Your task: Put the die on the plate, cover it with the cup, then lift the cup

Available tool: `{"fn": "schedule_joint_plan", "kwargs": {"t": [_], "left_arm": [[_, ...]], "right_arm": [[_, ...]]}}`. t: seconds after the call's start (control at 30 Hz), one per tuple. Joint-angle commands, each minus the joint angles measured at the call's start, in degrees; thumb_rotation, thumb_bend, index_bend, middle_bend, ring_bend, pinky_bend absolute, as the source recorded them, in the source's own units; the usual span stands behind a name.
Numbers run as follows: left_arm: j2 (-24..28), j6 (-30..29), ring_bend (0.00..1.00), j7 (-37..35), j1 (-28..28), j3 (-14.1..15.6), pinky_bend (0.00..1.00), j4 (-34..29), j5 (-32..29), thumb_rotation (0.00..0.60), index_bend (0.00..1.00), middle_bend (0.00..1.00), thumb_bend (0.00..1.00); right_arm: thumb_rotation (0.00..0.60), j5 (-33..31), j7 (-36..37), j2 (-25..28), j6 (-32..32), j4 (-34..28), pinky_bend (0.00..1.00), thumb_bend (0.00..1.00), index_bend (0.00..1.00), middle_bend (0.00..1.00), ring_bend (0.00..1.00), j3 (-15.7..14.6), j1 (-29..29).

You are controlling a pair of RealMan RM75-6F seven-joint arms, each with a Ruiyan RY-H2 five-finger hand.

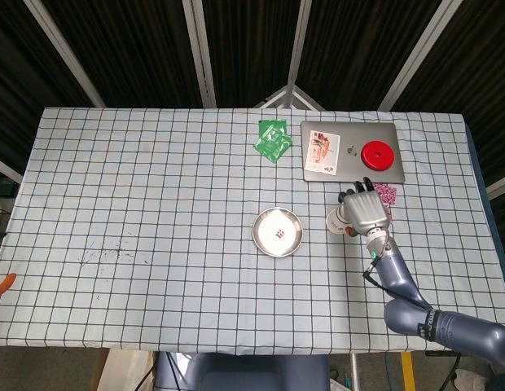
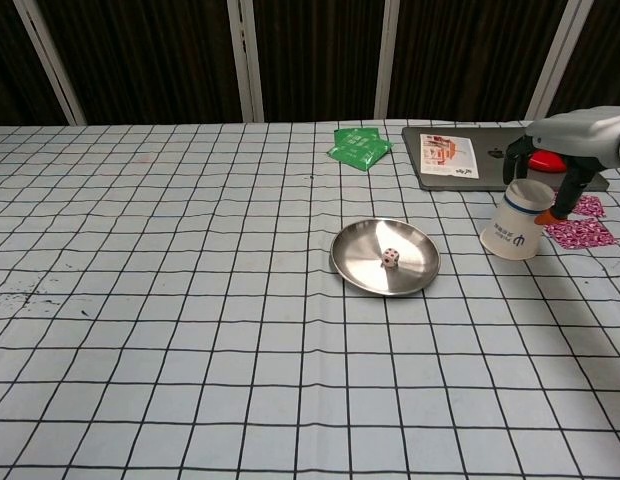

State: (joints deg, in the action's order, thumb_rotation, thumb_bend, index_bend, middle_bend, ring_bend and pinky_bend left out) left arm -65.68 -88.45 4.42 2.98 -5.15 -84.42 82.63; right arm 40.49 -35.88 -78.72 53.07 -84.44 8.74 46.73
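Table w/ white black-grid tablecloth fills both views. Grey laptop, lid closed, lies far right-centre; on it a red round disc and a white printed card. Right arm comes in from bottom right corner in head view. Left hand just seen at left edge of head view.

Round shiny metal plate sits mid-table, well apart from laptop. Green foil packets lie just left of laptop, flat. White paper cup w/ blue logo, upside down and tilted, stands right of plate, near but not touching it. Right hand hovers over cup's upturned base, fingers curled down around the far side; can't tell if they actually touch the cup, no clear grip visible. Pink patterned packet lies just right of cup, partly under the hand.

Small white die w/ red pips rests inside plate, roughly centre, uncovered. Orange-tipped left hand at left table edge, mostly cut off.
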Motion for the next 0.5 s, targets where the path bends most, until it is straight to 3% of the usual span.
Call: {"fn": "schedule_joint_plan", "kwargs": {"t": [0.03,0.5], "left_arm": [[-0.03,0.03,0.0,0.03,0.03,0.01,0.0,0.0,0.02,0.6,0.24,0.0,0.29],[-0.13,0.17,0.0,0.24,0.13,0.14,0.0,-0.06,0.1,0.6,0.24,0.0,0.29]], "right_arm": [[0.6,0.03,0.2,-0.02,0.41,0.1,0.0,0.25,0.4,0.37,0.17,0.08,-0.06],[0.6,0.53,0.96,0.01,0.74,0.45,0.0,0.25,0.45,0.47,0.23,-0.36,-0.25]]}}
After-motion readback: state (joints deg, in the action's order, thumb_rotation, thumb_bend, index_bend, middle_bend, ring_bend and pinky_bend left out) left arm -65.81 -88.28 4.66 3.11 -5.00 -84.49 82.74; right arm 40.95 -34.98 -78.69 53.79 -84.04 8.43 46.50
